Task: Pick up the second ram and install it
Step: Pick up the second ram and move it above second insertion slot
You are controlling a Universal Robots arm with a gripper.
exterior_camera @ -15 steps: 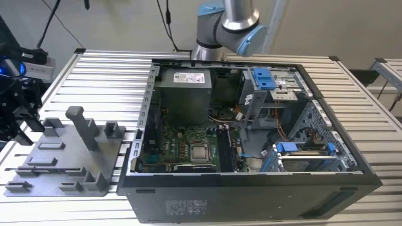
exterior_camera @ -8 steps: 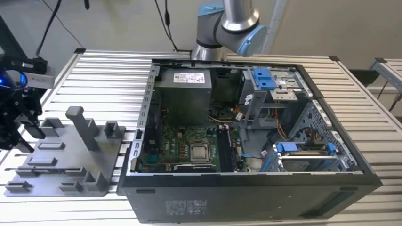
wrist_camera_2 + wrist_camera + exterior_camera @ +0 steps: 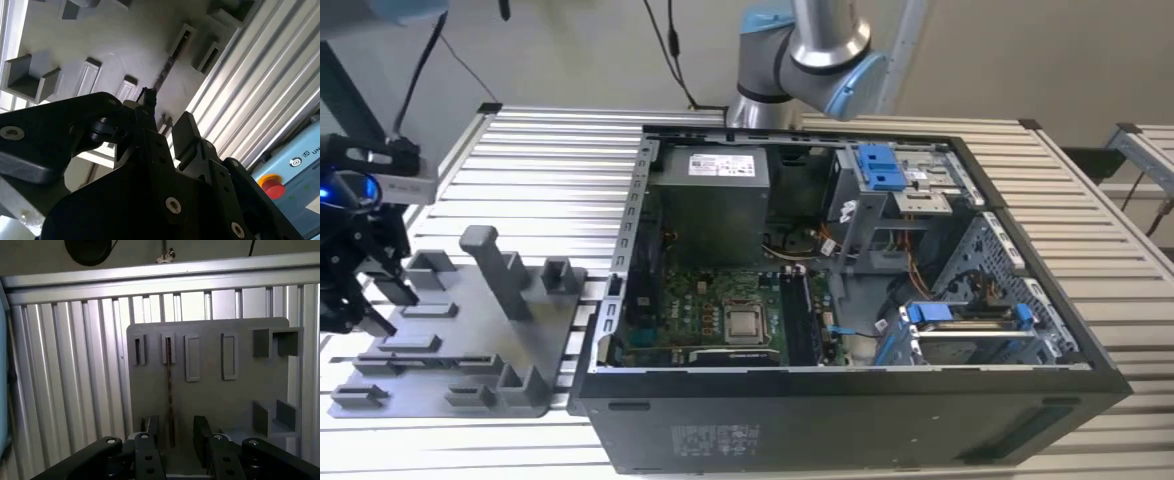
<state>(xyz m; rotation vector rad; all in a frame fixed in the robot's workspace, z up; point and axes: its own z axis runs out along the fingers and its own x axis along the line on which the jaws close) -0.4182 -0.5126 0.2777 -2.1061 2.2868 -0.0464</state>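
Observation:
The second ram [image 3: 170, 390] is a thin dark stick standing on edge in two slot holders of the grey fixture plate [image 3: 210, 400]. In the second wrist view the ram [image 3: 165, 75] runs away from my fingers. My gripper [image 3: 175, 432] is open and hangs low over the ram's near end, with one black finger [image 3: 151, 429] on each side and a gap to the stick. The gripper [image 3: 167, 114] holds nothing. In the exterior view the gripper [image 3: 360, 300] sits at the far left over the plate [image 3: 520, 340].
A tall grey post [image 3: 487, 265] and several low blocks stand on the plate. The open computer case [image 3: 854, 400] lies on the exterior view's right, with the green motherboard [image 3: 707, 310] and its silver chip [image 3: 746, 323] inside. The table is ribbed metal [image 3: 547, 170].

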